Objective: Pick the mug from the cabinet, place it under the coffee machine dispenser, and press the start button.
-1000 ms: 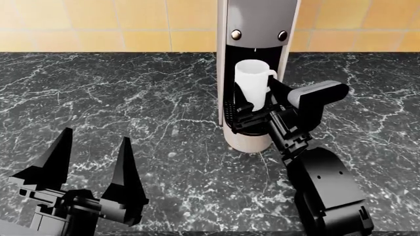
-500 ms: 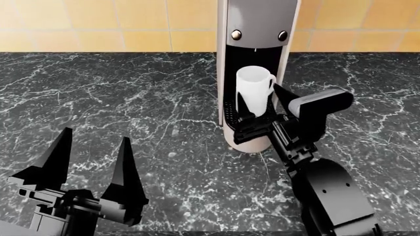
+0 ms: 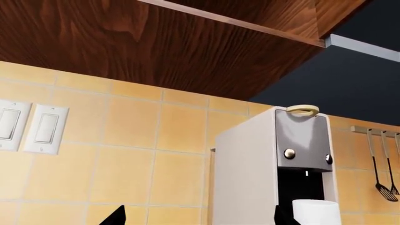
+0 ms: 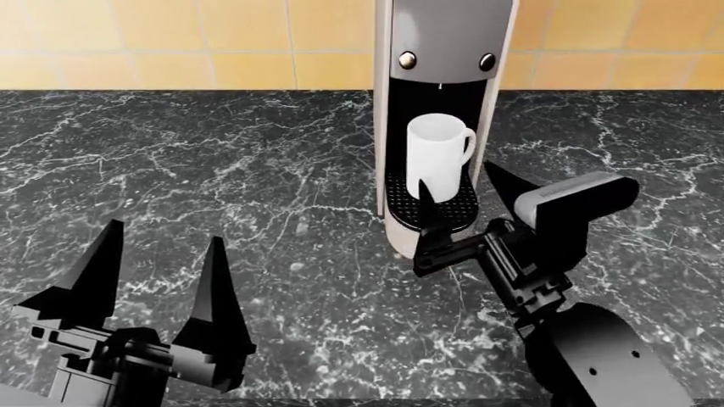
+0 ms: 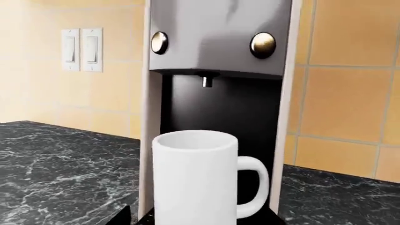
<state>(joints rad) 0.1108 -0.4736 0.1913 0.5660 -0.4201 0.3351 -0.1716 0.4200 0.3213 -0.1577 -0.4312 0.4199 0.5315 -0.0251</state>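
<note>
The mug (image 4: 438, 158) stands upright on the black drip tray (image 4: 398, 197) inside the recess of the coffee machine dispenser (image 4: 443, 34), its handle turned toward the robot's right, and the little spout (image 5: 205, 81) sits right above its open rim. So the placing step looks done, by the look of it; what's left is the start button.

The right claw (image 4: 462, 188) sits just in front of the tray, spread wide, one finger tip in front of the mug's base and the other out beside the machine's right edge, and it grips nothing. The mug is free of it. From the right wrist camera the mug fills the lower middle, and only a sliver of black finger shows at the frame edge.

The left claw (image 4: 156, 246) hangs low over the marbled desk (image 4: 226, 153), well apart from the machine, fingers parted and empty.

Now the choice: two round metal buttons on the grey front panel, a left one (image 5: 159, 42) and a right one (image 5: 262, 45). Which one is start cannot be told from here. The next move likely calls for the right arm to rise clear of the mug's rim, then push one fingertip squarely onto a button without nudging the mug off its spot under the spout.
</note>
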